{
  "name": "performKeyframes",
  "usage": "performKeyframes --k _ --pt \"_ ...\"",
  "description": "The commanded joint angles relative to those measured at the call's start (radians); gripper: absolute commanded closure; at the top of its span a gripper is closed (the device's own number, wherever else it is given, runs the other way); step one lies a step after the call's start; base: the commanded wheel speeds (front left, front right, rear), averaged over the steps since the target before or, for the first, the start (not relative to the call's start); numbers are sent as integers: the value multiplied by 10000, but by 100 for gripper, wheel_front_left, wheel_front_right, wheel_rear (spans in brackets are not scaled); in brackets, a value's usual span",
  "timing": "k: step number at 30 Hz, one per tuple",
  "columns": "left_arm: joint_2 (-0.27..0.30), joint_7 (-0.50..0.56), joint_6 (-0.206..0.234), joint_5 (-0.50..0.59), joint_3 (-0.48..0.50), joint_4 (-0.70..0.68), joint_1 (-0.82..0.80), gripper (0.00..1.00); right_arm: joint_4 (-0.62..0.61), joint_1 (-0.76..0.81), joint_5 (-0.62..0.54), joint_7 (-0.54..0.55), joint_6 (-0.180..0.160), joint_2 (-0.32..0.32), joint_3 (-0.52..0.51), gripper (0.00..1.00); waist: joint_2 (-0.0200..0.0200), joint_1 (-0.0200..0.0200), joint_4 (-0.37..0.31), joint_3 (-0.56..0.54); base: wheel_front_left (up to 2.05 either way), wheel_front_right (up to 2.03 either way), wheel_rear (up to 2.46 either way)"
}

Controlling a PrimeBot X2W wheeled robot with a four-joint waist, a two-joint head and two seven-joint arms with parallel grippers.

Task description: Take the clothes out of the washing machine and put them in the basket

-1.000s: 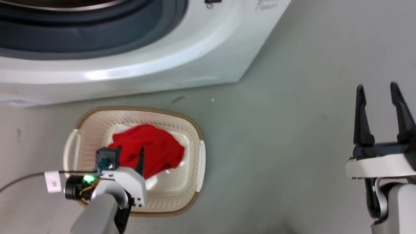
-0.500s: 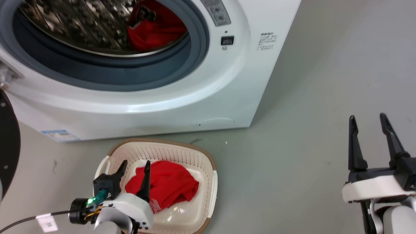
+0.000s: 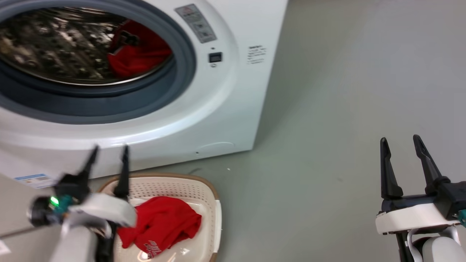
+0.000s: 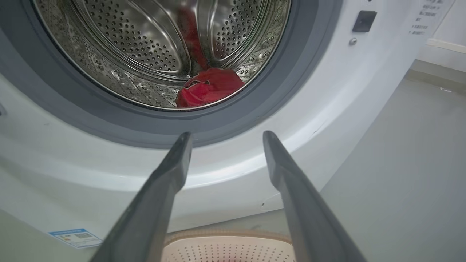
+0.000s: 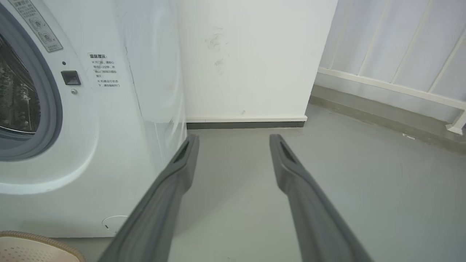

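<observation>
Though white print showed on the red cloth (image 3: 164,222) in the basket (image 3: 174,177), it was unreadable, like the stickers (image 3: 196,23) on the washer (image 3: 218,109); a jersey (image 3: 140,54) lay in the drum (image 4: 127,54). Left gripper (image 3: 110,149) and right gripper (image 3: 399,140) hung empty, fingers apart; grey floor (image 3: 346,91) met a white wall (image 5: 255,54).

Floor: smooth grey-green painted floor (image 5: 236,189), between and on both sides of the right gripper's fingers (image 5: 164,207), with a few small specks.
Wall: plain white plastered wall (image 5: 255,65), beyond the tips, with faint brownish scuff marks (image 5: 215,43) high up.
Skirting: thin white strip over a black band (image 5: 245,125), just above the tips.
Side panels: pale vertical-ribbed panelling (image 5: 393,40) with a white rail (image 5: 386,86), right of the right-hand finger, above a raised grey kerb (image 5: 378,118).
Light: soft and even, a pale sheen on the floor.
</observation>
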Motion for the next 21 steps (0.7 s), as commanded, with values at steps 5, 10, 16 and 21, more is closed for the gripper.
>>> performKeyframes --k 5,10,16,21 --pt "1002 626 -174 -202 466 -306 -1378 0 -240 -260 -53 -22 -10 18 218 0 0 2 -971 1147 0 0 0" --pt "2216 2257 -372 -343 713 -638 -3038 0 -394 -598 330 -20 -10 19 404 0 0 2 -1594 2453 0 0 0" --pt "3554 4488 -654 -789 556 -670 -5441 0 -474 -887 873 -20 -10 23 692 0 0 2 -2099 3964 0 0 0" --pt "4556 6267 -756 -1005 -12 -177 -7595 0 -590 -1137 1151 -22 -10 21 1266 0 0 2 -2361 4926 0 0 0"
